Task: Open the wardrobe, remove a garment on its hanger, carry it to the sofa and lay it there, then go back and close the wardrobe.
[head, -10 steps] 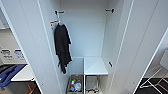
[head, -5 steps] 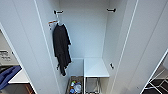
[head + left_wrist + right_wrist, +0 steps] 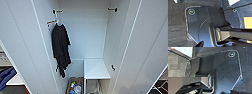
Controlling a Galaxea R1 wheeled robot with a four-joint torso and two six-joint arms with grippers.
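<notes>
The wardrobe [image 3: 85, 37] stands open in the head view, both doors swung wide, a black garment [image 3: 60, 48] hanging from a peg [image 3: 57, 11] on its left inner wall. A white shelf [image 3: 96, 68] sits low at right, a bin [image 3: 75, 87] beside it. Whether either gripper is clenched or released cannot be told from the wrist views.

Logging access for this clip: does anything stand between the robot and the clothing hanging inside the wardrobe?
Nothing visible does. The wardrobe has both doors swung wide open, and the black garment hangs uncovered against its left inner wall.
</notes>
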